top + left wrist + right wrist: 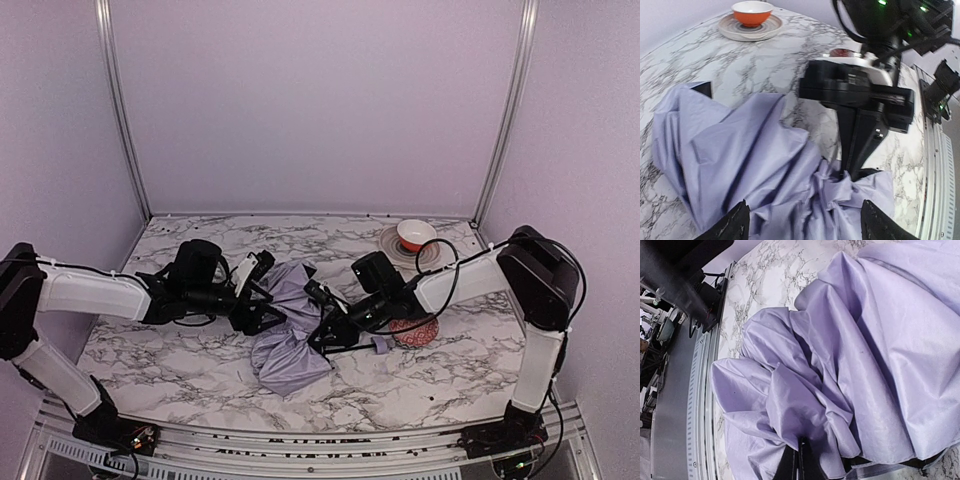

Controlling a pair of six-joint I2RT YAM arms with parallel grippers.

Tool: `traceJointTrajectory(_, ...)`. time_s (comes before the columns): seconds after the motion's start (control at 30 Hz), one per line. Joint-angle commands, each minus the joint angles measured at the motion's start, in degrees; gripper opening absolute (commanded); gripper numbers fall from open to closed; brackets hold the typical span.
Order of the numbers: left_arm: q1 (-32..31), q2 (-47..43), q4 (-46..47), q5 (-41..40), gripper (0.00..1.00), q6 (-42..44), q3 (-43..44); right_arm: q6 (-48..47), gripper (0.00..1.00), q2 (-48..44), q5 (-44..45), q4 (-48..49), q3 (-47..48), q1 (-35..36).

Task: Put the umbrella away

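right gripper (799,462) pinched together on a fold of the umbrella (288,335); left gripper (805,222) spread wide over the same cloth.
the lavender canopy lies crumpled on the marble table (170,350), between the two arms near the front middle. an orange bowl (416,234) sits on a plate (387,243) at the far right.

The umbrella (288,335) lies collapsed at ctr of the table (200,370), between both arms. L gripper (268,305) sits at its left-rear edge, fingers straddling the fabric. R gripper (322,338) touches its right-front side. Patterned bowl (415,330) lies on the table just right of R gripper, partly under R arm. Plate (392,248) sits at far-right corner w/ second bowl (416,235) on it, well apart from the umbrella.
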Motion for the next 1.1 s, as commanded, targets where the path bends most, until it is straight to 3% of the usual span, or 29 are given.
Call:
traceJointTrajectory(0.0,2.94,5.16,-0.45,-4.02,0.78,-4.99,4.36,0.05,0.0,-2.0,-0.54,0.94,-0.7,0.74)
traceJointTrajectory(0.17,2.78,18.97,-6.94,-5.81,0.73,-5.7,12.02,-0.16,0.0,-4.55,-0.39,0.94,-0.09,2.22)
traceJointTrajectory(0.3,1.7,25.03,-8.45,-6.67,0.45,-4.54,14.43,0.87,0.0,-7.32,-0.33,2.15,1.66,2.64)
traceJointTrajectory(0.43,0.95,25.9,-7.32,-5.22,0.28,-3.91,13.49,4.15,0.0,-7.05,3.73,3.82,3.25,0.42)
traceJointTrajectory(0.77,0.93,25.52,-5.44,-5.11,0.24,-3.67,12.07,13.79,0.0,6.26,12.0,9.05,5.12,-3.99)
traceJointTrajectory(0.9,1.0,25.95,-5.1,-7.64,0.25,-4.64,11.96,12.32,0.0,8.43,13.85,7.66,2.99,-3.97)
traceJointTrajectory(1.07,1.11,24.83,-4.06,-17.83,0.45,-8.34,11.54,7.57,0.0,10.02,11.24,3.19,2.28,-2.95)
